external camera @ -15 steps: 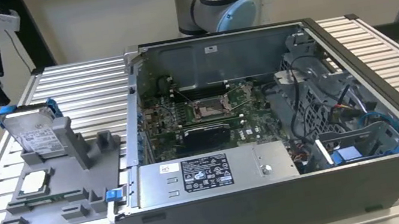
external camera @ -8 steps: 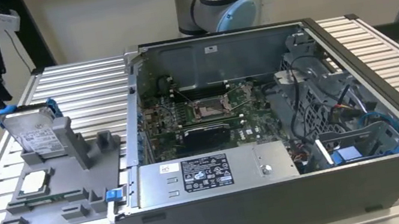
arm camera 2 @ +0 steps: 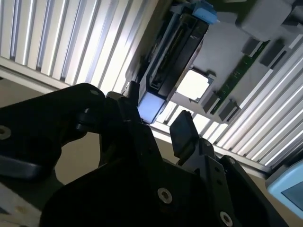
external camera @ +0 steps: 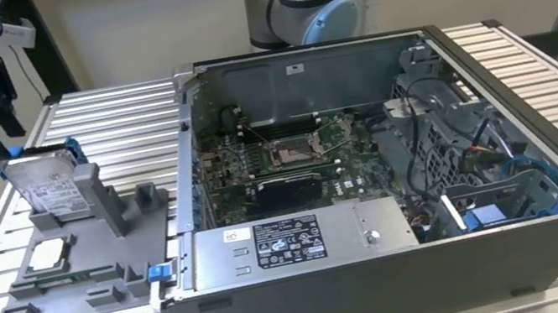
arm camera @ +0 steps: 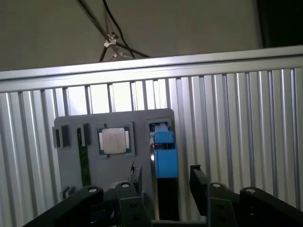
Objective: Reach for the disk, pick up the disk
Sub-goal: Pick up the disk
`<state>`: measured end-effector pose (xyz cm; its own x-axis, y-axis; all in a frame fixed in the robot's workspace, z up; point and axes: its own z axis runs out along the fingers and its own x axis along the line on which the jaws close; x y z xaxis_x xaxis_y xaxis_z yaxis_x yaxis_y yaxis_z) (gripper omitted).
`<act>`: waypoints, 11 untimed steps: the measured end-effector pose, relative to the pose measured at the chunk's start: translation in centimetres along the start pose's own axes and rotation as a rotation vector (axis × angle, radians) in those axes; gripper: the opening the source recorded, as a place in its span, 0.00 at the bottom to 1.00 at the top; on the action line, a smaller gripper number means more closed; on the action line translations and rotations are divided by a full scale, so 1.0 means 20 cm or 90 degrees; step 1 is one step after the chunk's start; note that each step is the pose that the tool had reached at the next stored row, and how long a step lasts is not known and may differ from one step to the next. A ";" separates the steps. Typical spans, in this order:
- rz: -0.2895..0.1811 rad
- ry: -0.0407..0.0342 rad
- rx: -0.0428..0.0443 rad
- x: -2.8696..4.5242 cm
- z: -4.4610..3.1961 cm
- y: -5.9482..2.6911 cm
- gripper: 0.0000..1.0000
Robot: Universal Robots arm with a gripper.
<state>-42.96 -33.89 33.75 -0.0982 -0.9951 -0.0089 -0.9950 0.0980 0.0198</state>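
The gripper [arm camera: 165,178] hangs just above the disk [external camera: 46,185], its fingers [arm camera: 136,176] spread apart (a gap shows either side of the blue rail). The disk stands upright in a grey holder [external camera: 99,237], beside a flat chip [external camera: 47,256]. Beyond, toward the exterior view's right, sits the open case [external camera: 412,270].

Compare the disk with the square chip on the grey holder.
The disk stands upright in a slot; the chip lies flat. The disk is larger, rectangular, blue-railed; the chip is small and square. Both are silvery, on the grey holder.
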 end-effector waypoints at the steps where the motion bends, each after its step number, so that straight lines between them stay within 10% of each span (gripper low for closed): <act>1: -0.003 0.0000 0.0001 -0.007 0.010 0.001 1.00; 11: -0.048 0.0016 -0.0074 -0.010 0.077 0.000 1.00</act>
<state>-42.97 -33.68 32.21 -0.0227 -0.9997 -0.0084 -0.9993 0.0225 0.0307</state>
